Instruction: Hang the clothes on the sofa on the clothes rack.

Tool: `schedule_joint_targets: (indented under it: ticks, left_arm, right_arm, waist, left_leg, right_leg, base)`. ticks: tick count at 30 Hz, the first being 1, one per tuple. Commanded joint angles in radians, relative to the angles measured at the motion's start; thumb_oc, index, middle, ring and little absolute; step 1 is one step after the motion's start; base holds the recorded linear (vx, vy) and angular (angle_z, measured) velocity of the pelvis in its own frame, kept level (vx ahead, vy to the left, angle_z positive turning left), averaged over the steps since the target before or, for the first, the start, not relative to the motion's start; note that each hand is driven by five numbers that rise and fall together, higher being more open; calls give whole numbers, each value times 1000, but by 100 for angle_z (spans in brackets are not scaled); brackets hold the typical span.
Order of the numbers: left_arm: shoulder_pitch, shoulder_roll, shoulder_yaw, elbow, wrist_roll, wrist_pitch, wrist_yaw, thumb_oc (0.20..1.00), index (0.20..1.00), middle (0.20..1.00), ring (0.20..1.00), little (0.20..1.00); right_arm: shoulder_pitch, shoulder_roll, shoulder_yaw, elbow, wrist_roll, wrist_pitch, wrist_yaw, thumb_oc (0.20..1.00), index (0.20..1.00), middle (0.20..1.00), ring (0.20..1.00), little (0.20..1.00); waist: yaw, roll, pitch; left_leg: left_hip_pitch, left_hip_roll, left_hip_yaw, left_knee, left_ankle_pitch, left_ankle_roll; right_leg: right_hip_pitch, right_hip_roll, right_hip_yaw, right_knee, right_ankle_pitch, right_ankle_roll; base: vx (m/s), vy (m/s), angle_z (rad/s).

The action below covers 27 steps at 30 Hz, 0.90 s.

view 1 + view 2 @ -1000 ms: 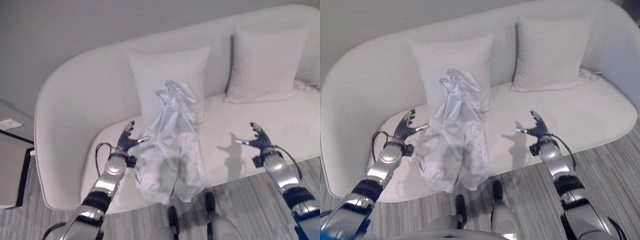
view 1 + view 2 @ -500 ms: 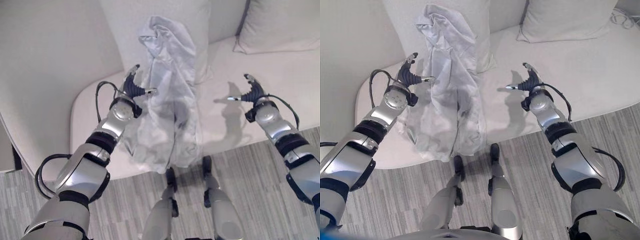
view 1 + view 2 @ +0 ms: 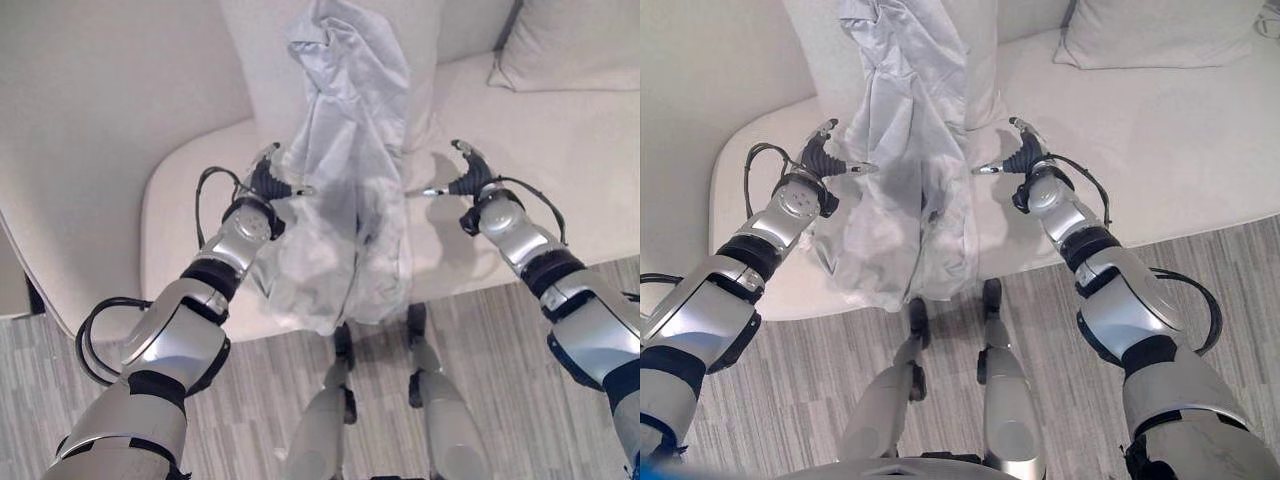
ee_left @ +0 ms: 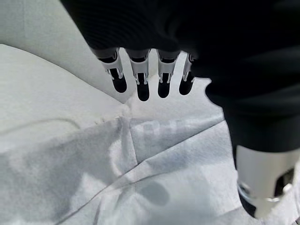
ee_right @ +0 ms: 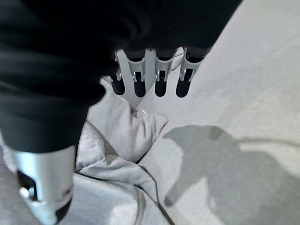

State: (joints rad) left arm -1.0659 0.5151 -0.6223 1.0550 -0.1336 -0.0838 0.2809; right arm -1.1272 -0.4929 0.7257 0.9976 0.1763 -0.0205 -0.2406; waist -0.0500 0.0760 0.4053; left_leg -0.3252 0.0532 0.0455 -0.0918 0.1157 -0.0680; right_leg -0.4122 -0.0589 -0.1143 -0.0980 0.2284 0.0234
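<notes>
In the left eye view you see the grey garment [image 3: 350, 170] draped over the sofa [image 3: 200, 215] seat edge; your left hand [image 3: 268, 180] at its 9 o'clock, right hand [image 3: 466, 178] at 3 o'clock. In each wrist view the fingers [image 4: 140, 75] are straight and wide, holding nothing.

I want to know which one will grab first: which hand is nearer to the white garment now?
Left. The left hand hovers at the white garment's edge; the right hand is slightly off its other side.

Right hand [image 3: 468, 182] moved in from mid-right to garment's [image 3: 350, 190] right edge, camera shifted lower and closer
</notes>
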Motion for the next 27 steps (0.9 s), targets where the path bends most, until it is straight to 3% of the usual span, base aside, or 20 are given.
schedule_joint_targets:
  ticks: [1,21,27]
  left_arm:
    - [-61,31,-24,52,31,-17,41,1000,1000,1000,1000,1000]
    - [-217,38,-126,132,58,-20,40,1000,1000,1000,1000,1000]
    - [-249,20,-146,101,53,-27,43,1000,1000,1000,1000,1000]
  right_arm:
    - [-55,26,22,59,25,-25,-27,1000,1000,1000,1000,1000]
    - [-176,90,36,180,173,-34,-19,1000,1000,1000,1000,1000]
    - [-217,75,12,214,231,-39,-22,1000,1000,1000,1000,1000]
  waist:
    - [25,-70,-45]
    - [75,-86,-13]
    - [98,-71,-6]
  left_leg:
    - [-15,6,-42,5,12,-52]
    - [-95,-10,-73,5,33,-57]
    - [-120,-23,-90,5,38,-54]
  right_leg:
    - [-3,-99,87,17,-15,166]
    - [-56,-95,67,11,4,176]
    - [-71,-98,60,11,0,178]
  base:
    - [-13,17,8]
    - [0,19,8]
    - [11,10,3]
